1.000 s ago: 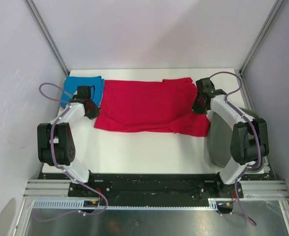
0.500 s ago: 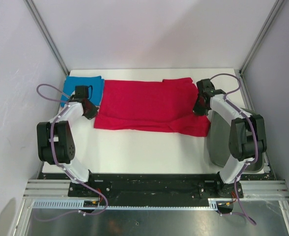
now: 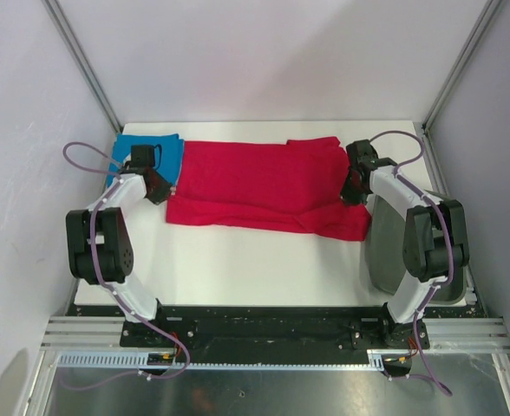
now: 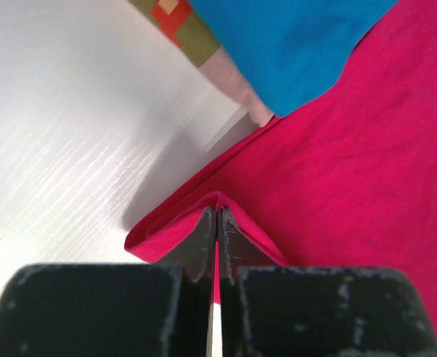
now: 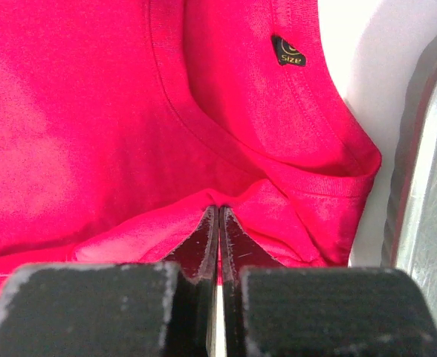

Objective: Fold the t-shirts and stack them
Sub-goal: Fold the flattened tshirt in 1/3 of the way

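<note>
Left gripper (image 4: 217, 223) clamps a fold of the red t-shirt (image 3: 255, 186), blue t-shirt (image 4: 300, 44) just ahead. Right gripper (image 5: 218, 219) pinches it too, neck tag (image 5: 288, 50) ahead.

Reaches forward with the left arm (image 3: 107, 212), elbow folded back and out to the left. Clamps the left gripper (image 4: 217, 214) flat on an edge fold of the red t-shirt (image 3: 255, 182). Mirrors this with the right arm (image 3: 407, 204) (elbow out to the right), pinching the same shirt in the right gripper (image 5: 217, 212), fingers pressed together.
</note>
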Robot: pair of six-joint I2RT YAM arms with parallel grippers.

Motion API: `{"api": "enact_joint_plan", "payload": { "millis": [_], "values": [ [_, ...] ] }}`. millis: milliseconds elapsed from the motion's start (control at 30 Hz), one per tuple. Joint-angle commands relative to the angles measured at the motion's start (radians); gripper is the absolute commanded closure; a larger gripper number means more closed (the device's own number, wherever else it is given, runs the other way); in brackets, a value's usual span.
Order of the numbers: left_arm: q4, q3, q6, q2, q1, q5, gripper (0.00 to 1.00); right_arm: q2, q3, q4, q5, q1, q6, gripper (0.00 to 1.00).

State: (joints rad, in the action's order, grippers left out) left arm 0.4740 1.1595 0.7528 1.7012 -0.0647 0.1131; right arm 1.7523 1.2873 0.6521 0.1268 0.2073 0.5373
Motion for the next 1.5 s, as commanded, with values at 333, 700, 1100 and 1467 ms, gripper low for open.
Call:
{"api": "enact_joint_plan", "payload": {
  "millis": [333,700,1100,1467],
  "values": [
    [-0.022,0.124,-0.037,0.113,-0.010,-0.021,1.00,0.033,0.064,-0.061,0.000,-0.009,-0.027,1.00],
    [-0.023,0.140,-0.033,0.146,-0.010,-0.020,1.00,0.100,0.196,-0.008,0.018,0.002,-0.042,1.00],
    [-0.023,0.143,-0.030,0.145,-0.010,-0.017,1.00,0.165,0.276,0.022,0.042,0.018,-0.057,1.00],
    [-0.024,0.143,-0.032,0.135,-0.012,-0.011,1.00,0.195,0.301,0.030,0.057,0.021,-0.067,1.00]
  ]
}}
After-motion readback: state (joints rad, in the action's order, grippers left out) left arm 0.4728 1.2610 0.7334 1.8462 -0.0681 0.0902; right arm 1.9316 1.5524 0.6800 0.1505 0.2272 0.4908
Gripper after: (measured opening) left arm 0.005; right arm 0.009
